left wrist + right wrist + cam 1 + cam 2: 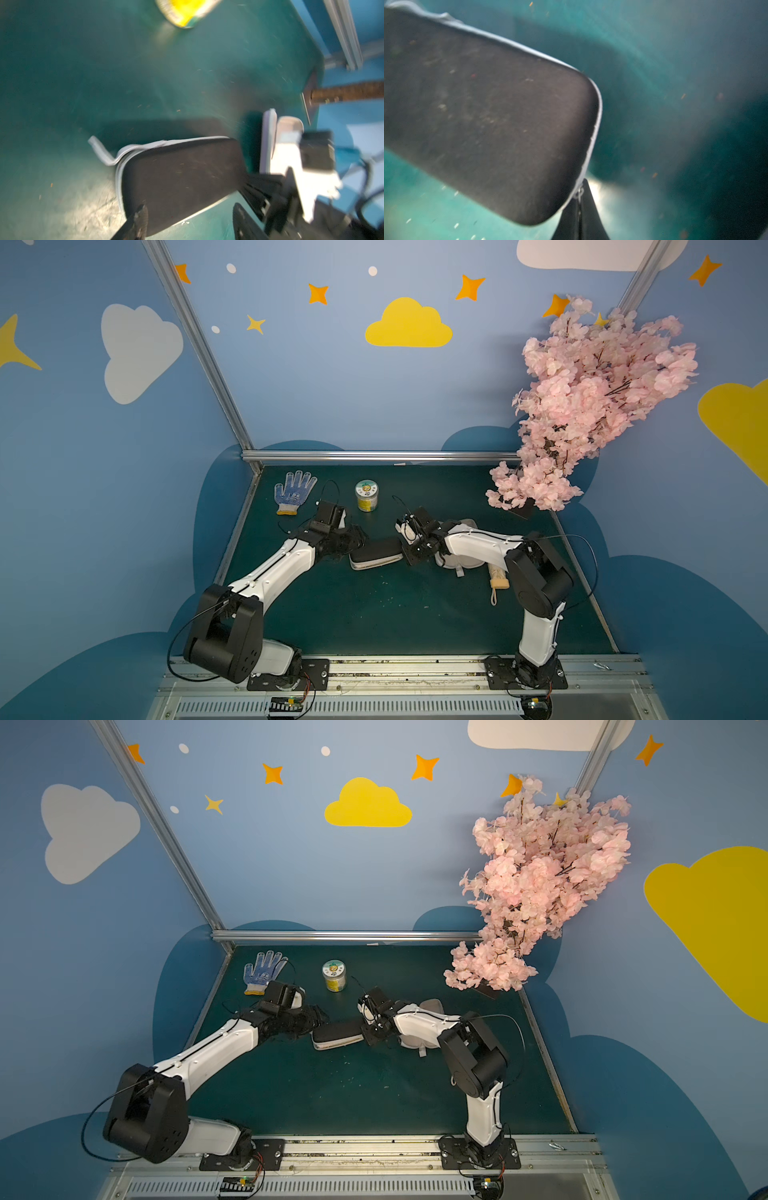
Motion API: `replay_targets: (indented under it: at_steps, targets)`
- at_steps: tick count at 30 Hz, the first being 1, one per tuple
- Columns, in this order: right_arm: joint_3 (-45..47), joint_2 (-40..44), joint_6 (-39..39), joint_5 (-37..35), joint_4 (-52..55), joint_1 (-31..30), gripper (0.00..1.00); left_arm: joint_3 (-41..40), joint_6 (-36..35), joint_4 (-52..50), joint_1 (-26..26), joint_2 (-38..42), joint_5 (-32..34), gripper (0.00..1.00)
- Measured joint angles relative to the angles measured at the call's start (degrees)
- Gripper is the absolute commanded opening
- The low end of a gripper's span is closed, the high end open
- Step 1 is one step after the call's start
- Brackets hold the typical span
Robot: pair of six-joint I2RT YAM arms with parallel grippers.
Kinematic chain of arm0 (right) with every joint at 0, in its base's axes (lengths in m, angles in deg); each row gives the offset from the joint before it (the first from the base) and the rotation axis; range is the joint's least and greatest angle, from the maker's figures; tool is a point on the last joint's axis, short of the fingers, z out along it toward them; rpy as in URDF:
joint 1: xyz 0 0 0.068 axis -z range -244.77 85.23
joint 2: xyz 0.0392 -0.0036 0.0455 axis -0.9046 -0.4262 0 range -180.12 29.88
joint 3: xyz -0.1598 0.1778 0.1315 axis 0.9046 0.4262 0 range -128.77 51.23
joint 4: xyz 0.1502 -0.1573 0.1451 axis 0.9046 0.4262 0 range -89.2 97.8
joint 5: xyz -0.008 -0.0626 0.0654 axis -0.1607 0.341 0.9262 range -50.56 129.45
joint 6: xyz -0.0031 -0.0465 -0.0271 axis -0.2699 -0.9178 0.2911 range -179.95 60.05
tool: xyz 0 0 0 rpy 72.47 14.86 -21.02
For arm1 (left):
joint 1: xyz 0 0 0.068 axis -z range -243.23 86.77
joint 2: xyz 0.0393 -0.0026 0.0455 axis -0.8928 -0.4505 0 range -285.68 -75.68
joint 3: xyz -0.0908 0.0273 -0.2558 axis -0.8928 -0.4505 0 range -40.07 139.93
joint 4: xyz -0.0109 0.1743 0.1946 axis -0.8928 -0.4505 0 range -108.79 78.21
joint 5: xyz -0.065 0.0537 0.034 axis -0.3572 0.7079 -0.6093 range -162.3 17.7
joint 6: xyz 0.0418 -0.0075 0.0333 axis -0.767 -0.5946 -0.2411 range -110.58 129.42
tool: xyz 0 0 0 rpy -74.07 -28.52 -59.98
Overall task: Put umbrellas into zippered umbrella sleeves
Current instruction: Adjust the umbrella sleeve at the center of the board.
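Your L gripper [189, 209] fingers spread, straddling black case [180, 172] end, R gripper [580, 193] fingers pressed together at its zip rim.

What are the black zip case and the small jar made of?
The black zip case: matte, textured shell holding its shape, likely fabric over foam; pale grey edging. The small jar: wall with a printed yellow, white and green label, metal or plastic; which is unclear.

Centre of the mat [374, 614] is blocked by the black sleeve [376, 553], boxed in at both ends by left gripper [190, 218] and right gripper [579, 197]; rear lane is narrowed by jar [366, 495] and glove [293, 491]; right side is cluttered by lilac sleeve [465, 564], beige umbrella [498, 577] and overhanging blossom branch [582, 406]; front strip is left open.
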Motion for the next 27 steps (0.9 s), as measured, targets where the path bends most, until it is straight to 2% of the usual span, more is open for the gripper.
replay_targets:
  at_steps: [2,4,8,13,16,20,24,27]
  targets:
    - [-1.49,-1.31,-0.98,-0.26,0.42,0.35,0.0,1.68,-3.93,-0.59,-0.22,-1.88,-1.55,0.64]
    - [-2.8,-2.43,-1.86,-0.26,1.14,0.48,0.0,3.15,-6.45,-0.76,-0.52,-5.22,-4.0,0.58]
    - [-6.58,-4.81,-2.64,-0.5,3.17,0.59,0.0,2.23,-7.85,1.38,0.11,-11.54,-9.03,0.53]
    - [-11.45,-8.59,-3.17,-0.98,5.07,1.29,0.0,-1.75,-7.5,4.83,3.85,-9.42,-12.15,0.51]
    - [-13.22,-9.6,-4.33,-0.83,4.48,1.2,0.0,-3.69,-7.65,2.25,5.2,-8.37,-14.69,0.52]
    - [-13.64,-9.7,-6.91,-0.15,2.82,1.16,0.0,-2.21,-8.44,-3.41,-1.4,-6.73,-17.35,0.57]
    - [-15.17,-11.32,-10.71,-0.57,2.6,1.16,0.0,6.71,-10.6,-7.21,-8.15,-7.37,-17.68,0.63]
    - [-17.46,-13.07,-12.92,-1.22,2.69,1.18,0.0,13.97,-13.03,-7.89,-9.33,-9.9,-17.51,0.67]
